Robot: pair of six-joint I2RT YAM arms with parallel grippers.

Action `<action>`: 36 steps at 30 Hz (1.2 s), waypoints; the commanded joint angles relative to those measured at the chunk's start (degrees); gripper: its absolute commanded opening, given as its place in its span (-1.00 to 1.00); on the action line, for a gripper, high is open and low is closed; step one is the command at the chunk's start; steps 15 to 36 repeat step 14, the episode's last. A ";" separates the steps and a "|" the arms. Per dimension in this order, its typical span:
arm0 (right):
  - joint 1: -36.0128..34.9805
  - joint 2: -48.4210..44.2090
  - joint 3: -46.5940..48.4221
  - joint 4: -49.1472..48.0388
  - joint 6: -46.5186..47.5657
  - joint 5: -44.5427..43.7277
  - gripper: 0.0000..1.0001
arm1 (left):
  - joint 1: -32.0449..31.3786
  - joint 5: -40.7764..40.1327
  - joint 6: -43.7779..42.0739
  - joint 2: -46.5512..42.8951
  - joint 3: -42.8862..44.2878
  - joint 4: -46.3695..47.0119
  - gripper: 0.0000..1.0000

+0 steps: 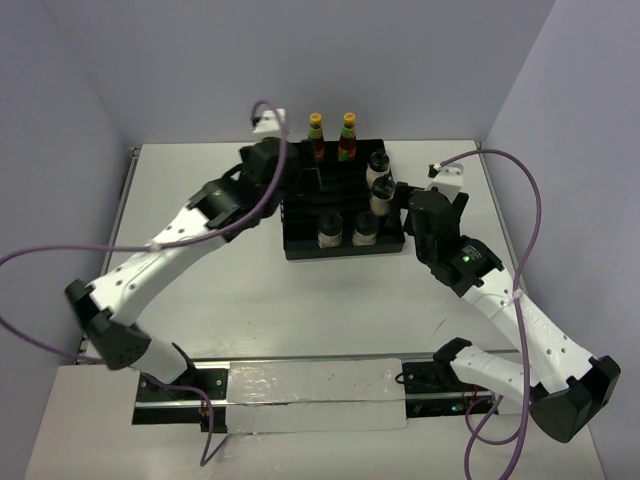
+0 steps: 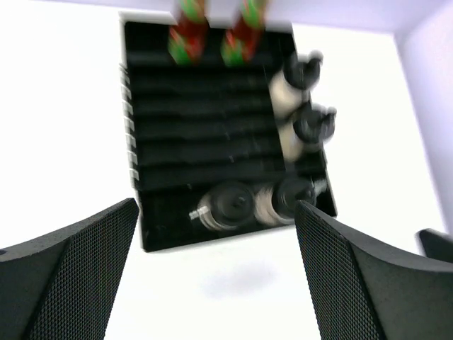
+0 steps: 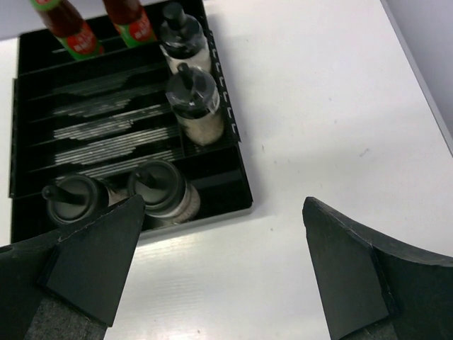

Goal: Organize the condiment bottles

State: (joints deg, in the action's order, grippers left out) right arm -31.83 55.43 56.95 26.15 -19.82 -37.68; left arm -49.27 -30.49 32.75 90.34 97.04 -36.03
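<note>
Two sauce bottles [image 1: 316,135] [image 1: 348,135] with yellow caps stand at the back of the black slotted tray [image 1: 310,190]. Two black-lidded jars [image 1: 377,165] [image 1: 382,192] stand along its right side, and two more [image 1: 329,228] [image 1: 365,228] along its front. My left gripper [image 1: 280,190] hangs open and empty above the tray's left part; its wrist view shows the front jars [image 2: 226,205] [image 2: 287,198] between its fingers [image 2: 85,269]. My right gripper [image 1: 412,228] is open and empty by the tray's front right corner, the nearest jar [image 3: 159,195] by its left finger [image 3: 92,262].
White table [image 1: 300,300] enclosed by grey-lilac walls at the back and both sides. Purple cables [image 1: 530,210] loop from both arms. A shiny strip [image 1: 310,385] lies along the near edge between the arm bases. Bare table lies right of the tray [image 3: 318,106].
</note>
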 commanded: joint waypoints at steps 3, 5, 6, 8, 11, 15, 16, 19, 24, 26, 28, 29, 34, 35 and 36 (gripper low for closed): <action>0.89 1.13 0.85 4.17 -4.33 -2.48 1.00 | 6.55 -5.70 0.48 -13.95 -8.60 -1.70 0.99; 2.24 1.44 -0.14 4.13 -5.17 -1.06 1.00 | 8.98 -5.00 0.69 -18.22 -12.08 -1.40 0.99; 2.85 1.66 -0.36 4.22 -5.63 -0.31 1.00 | 11.08 -4.05 0.73 -19.49 -13.28 -1.15 0.99; 3.90 2.22 -0.53 4.88 -6.39 1.04 1.00 | 14.78 -2.37 0.73 -22.09 -15.83 -0.62 0.99; 4.50 2.14 -1.05 5.40 -7.24 1.81 1.00 | 18.11 -0.73 0.47 -24.31 -18.19 -0.79 0.99; 4.72 1.79 -1.93 4.98 -7.48 2.52 1.00 | 19.43 -0.77 0.38 -24.40 -18.23 -1.68 0.99; 4.72 1.79 -1.93 4.98 -7.48 2.52 1.00 | 19.43 -0.77 0.38 -24.40 -18.23 -1.68 0.99; 4.72 1.79 -1.93 4.98 -7.48 2.52 1.00 | 19.43 -0.77 0.38 -24.40 -18.23 -1.68 0.99; 4.72 1.79 -1.93 4.98 -7.48 2.52 1.00 | 19.43 -0.77 0.38 -24.40 -18.23 -1.68 0.99; 4.72 1.79 -1.93 4.98 -7.48 2.52 1.00 | 19.43 -0.77 0.38 -24.40 -18.23 -1.68 0.99; 4.72 1.79 -1.93 4.98 -7.48 2.52 1.00 | 19.43 -0.77 0.38 -24.40 -18.23 -1.68 0.99; 4.72 1.79 -1.93 4.98 -7.48 2.52 1.00 | 19.43 -0.77 0.38 -24.40 -18.23 -1.68 0.99; 4.72 1.79 -1.93 4.98 -7.48 2.52 1.00 | 19.43 -0.77 0.38 -24.40 -18.23 -1.68 0.99; 4.72 1.79 -1.93 4.98 -7.48 2.52 1.00 | 19.43 -0.77 0.38 -24.40 -18.23 -1.68 0.99; 4.72 1.79 -1.93 4.98 -7.48 2.52 1.00 | 19.43 -0.77 0.38 -24.40 -18.23 -1.68 0.99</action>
